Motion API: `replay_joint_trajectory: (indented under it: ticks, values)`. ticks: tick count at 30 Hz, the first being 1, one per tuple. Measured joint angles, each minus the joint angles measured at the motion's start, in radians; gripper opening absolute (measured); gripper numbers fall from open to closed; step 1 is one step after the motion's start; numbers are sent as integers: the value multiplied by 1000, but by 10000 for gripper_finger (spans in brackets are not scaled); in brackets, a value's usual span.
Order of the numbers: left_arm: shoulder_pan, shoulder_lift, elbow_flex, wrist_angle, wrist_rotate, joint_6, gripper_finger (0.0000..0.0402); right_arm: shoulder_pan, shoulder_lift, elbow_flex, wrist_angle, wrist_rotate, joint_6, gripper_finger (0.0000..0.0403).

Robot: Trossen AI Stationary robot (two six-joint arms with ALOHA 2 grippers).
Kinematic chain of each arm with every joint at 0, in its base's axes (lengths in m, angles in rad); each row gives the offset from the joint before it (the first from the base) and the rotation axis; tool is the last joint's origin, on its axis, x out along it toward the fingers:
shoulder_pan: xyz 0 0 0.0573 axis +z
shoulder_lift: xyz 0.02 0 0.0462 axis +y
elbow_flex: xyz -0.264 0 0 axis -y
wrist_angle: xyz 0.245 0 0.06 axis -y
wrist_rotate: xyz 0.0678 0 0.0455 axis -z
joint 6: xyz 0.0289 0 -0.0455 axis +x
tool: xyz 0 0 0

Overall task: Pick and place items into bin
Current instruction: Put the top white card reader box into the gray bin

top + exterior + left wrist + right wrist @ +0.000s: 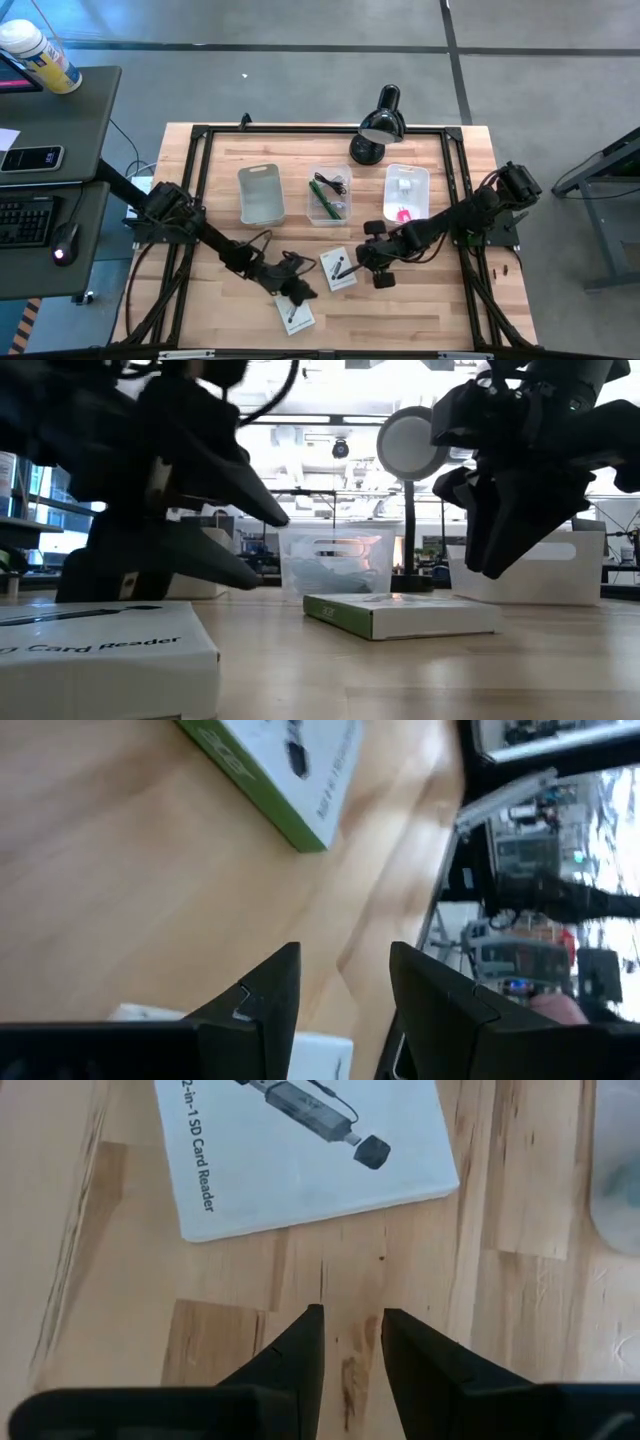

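Two white card-reader boxes lie flat on the wooden table: one with green edges (338, 268) (290, 760) (300, 1150) (400, 615), the other (297, 312) (100, 650) nearer the front edge. My left gripper (303, 287) (345, 955) hovers open just above the nearer box, pointing at the green-edged one. My right gripper (365, 262) (352, 1315) hangs open, slanting down, just right of the green-edged box and above the bare wood. Neither has anything between its fingers.
Three bins stand in a row at mid-table: the left one (260, 193) bare, the middle one (328, 197) with a green stick and a black cable, the right one (405, 192) with white and pink pieces. A black desk lamp (378, 125) stands behind them.
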Motion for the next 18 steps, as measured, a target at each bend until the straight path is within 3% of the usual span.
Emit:
replay_joint_trajectory:
  ticks: [6, 11, 18]
  values:
    - [6, 0, 0, -8, -84, -86, 143, 0, 0, 0, 0, 1, -36, 94]
    - [45, 0, 0, -5, -73, -143, 143, 0, 0, 0, 1, 0, -37, 94]
    - [62, 0, 0, 6, -125, -92, 143, 0, 0, 0, 2, -14, -37, 94]
